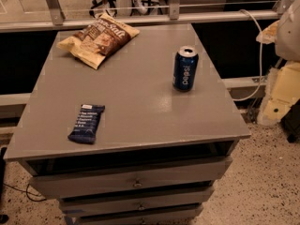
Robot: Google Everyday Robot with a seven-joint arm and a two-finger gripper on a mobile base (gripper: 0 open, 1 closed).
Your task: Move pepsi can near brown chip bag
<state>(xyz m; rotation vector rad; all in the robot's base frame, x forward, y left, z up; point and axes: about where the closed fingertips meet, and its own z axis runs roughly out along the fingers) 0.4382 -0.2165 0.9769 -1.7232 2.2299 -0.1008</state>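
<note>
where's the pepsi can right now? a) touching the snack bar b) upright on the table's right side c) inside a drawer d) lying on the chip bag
b: the can stands upright on the table, right of centre, well apart from the chip bag; the gripper is in view at the right edge.

One raised camera looks down across the table from its front, claw at right.
</note>
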